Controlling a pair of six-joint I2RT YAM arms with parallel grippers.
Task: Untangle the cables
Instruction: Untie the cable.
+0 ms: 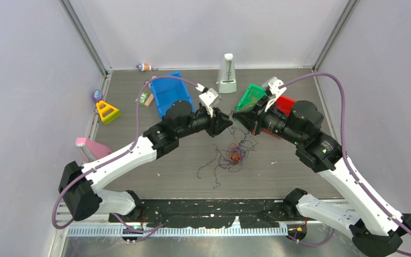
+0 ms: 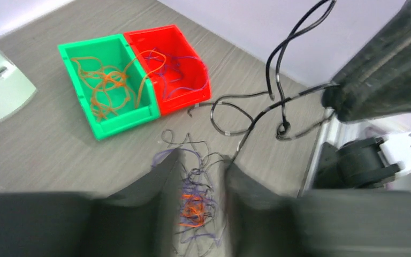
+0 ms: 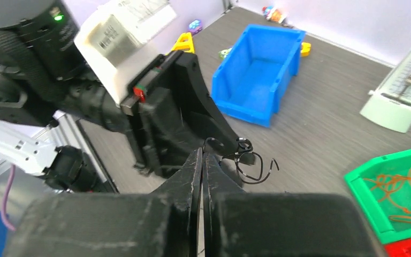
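The cables form a small knot of orange, purple and black strands (image 1: 236, 154) on the table between the two arms, with loose ends trailing left. My left gripper (image 1: 227, 122) hovers above it, jaws apart (image 2: 200, 160), and the knot (image 2: 195, 206) shows through the gap. A black cable (image 2: 246, 115) loops in the air from my right gripper (image 2: 334, 99) to the left gripper's right fingertip (image 2: 230, 166). My right gripper (image 3: 202, 152) is shut on that black cable (image 3: 254, 166), close to the left gripper's fingers (image 3: 203, 118).
A green bin (image 2: 101, 128) holds orange strands beside a red bin (image 2: 187, 101) with purple strands, behind the right arm. A blue bin (image 1: 171, 93) stands at the back left, a white metronome (image 1: 226, 75) at the back. A yellow triangle (image 1: 107, 111) and a pink block (image 1: 88, 147) lie left.
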